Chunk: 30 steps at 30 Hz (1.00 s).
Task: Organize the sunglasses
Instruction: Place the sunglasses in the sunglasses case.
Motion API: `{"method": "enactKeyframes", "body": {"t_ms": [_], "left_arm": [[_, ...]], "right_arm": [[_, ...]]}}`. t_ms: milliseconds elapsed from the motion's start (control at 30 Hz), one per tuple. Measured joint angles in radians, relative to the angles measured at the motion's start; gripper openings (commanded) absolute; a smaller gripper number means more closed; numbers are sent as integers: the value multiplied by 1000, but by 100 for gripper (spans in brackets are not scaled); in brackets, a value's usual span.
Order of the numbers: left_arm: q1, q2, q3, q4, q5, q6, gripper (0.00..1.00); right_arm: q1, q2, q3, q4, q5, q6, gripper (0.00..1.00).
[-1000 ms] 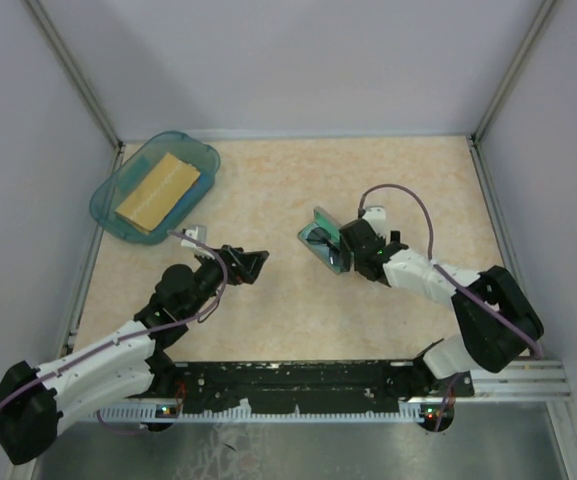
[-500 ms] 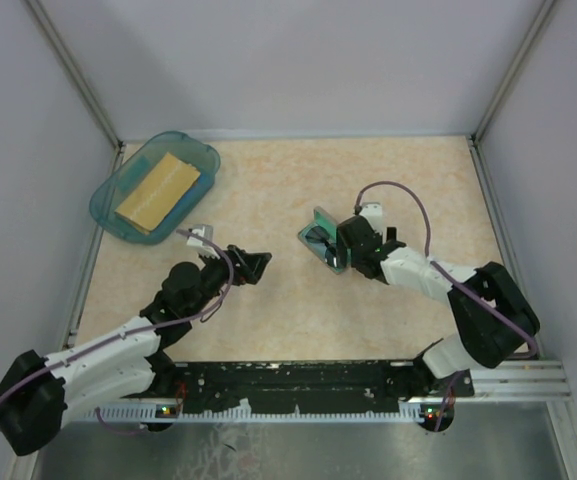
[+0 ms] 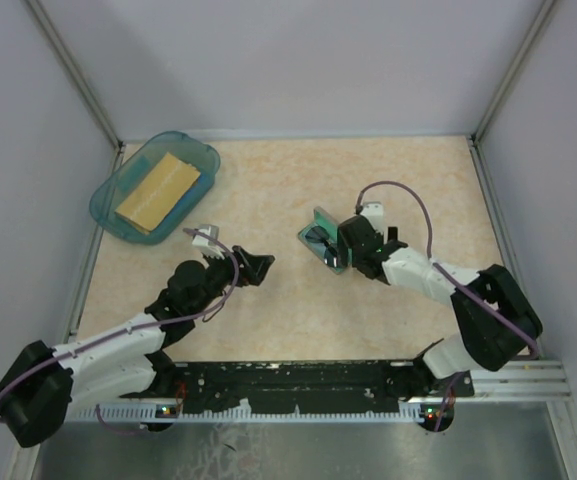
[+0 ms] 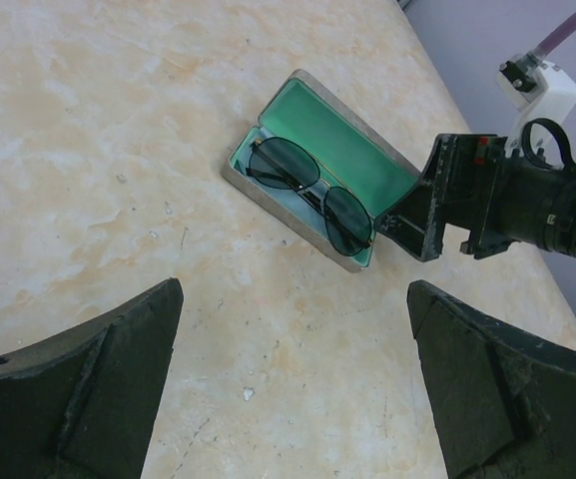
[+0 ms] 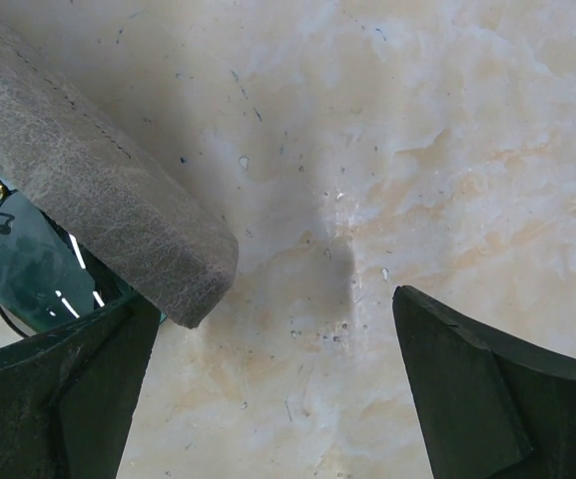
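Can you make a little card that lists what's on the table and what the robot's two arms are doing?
sunglasses: lying inside the open case
case: grey, green lining, open, mid-table
left end effector: open, empty, apart from the case
right end effector: open, empty, right beside the case lid; touching unclear
tray: blue, far left corner, tan block inside

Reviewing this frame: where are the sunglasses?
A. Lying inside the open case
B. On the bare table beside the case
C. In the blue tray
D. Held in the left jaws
A: the left wrist view shows the sunglasses lying on the green lining of the open case.
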Motion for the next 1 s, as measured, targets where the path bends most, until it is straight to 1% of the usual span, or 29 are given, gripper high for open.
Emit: {"method": "enactKeyframes", "body": {"t_ms": [333,567,1000], "left_arm": [[0,30,8,1,22,0,100],[0,31,17,2,29,0,100],[0,28,17,1,29,0,100]], "right_arm": [[0,-147,-1,-23,-5,-17,99],[8,-137,-7,-24,-28,-18,99],[56,-62,-11,-24,-45,13,99]]}}
